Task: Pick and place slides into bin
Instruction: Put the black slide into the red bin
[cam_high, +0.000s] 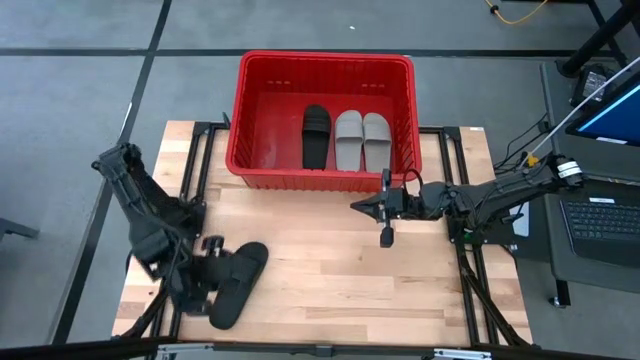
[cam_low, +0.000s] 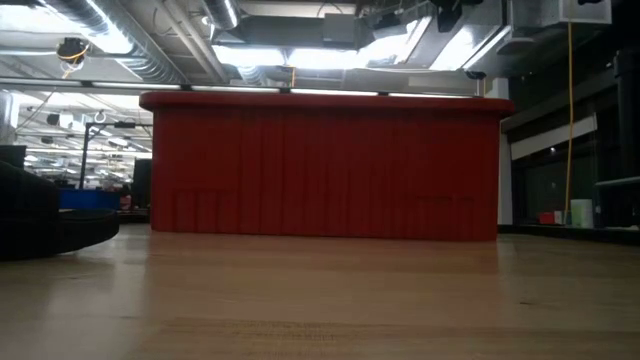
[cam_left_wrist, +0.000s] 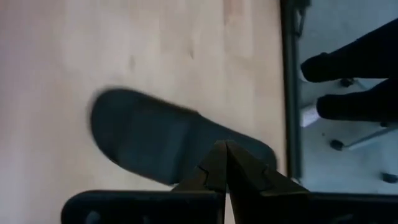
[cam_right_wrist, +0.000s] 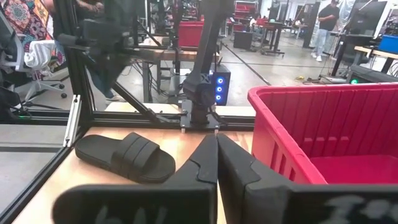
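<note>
Overhead layout of the wooden surface (cam_high: 330, 260). The red bin (cam_high: 322, 120) stands at 12 o'clock, holding three slides side by side: one black slide (cam_high: 316, 136) and two grey slides (cam_high: 362, 140) to its right. The fourth, a black slide on the surface (cam_high: 237, 283), lies at about 8 o'clock near the front edge, tilted diagonally. The left gripper (cam_high: 205, 262) hangs just beside this slide's left side, its fingers (cam_left_wrist: 214, 168) clenched together on nothing in the left wrist view, the slide (cam_left_wrist: 161, 143) lying beyond them. The right gripper (cam_high: 372, 207) is poised at 3 o'clock of centre, just in front of the bin, with fingers (cam_right_wrist: 205, 165) likewise closed and empty.
</note>
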